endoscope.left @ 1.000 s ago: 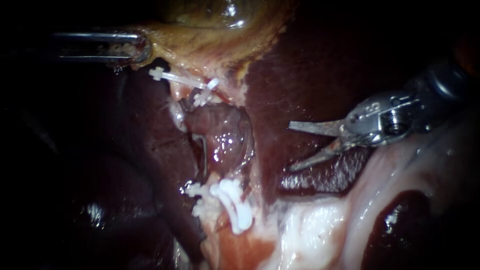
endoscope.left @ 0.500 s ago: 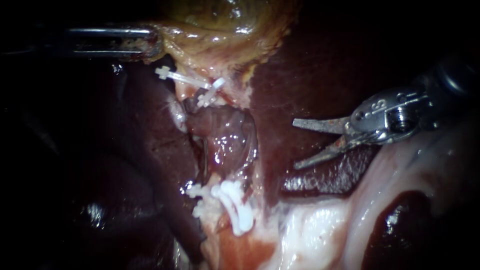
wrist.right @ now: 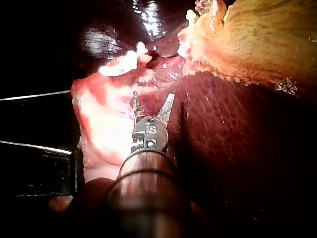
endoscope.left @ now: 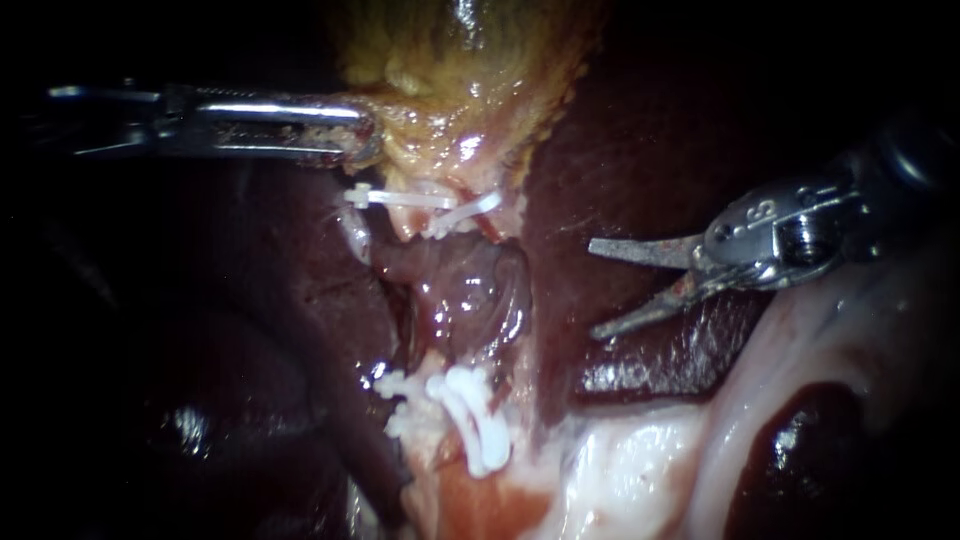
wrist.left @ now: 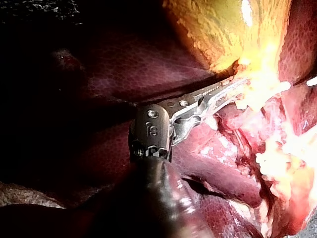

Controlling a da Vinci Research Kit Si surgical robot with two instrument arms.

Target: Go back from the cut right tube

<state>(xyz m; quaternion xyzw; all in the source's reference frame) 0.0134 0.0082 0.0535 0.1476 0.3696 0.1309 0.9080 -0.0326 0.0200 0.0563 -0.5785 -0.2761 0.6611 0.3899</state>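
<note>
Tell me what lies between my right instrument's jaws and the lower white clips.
In the endoscope view, bare dark liver, then a pale tissue edge, separates the right instrument from the lower white clips; no tube there.

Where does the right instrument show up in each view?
Endoscope view: the right instrument comes in from the right, jaws open over the liver, apart from the clips.
Left wrist view: not in it.
Right wrist view: the view's own instrument, jaws open, clips ahead of it.
Shared landmark: the yellow gallbladder, also in the left wrist view and the right wrist view.
</note>
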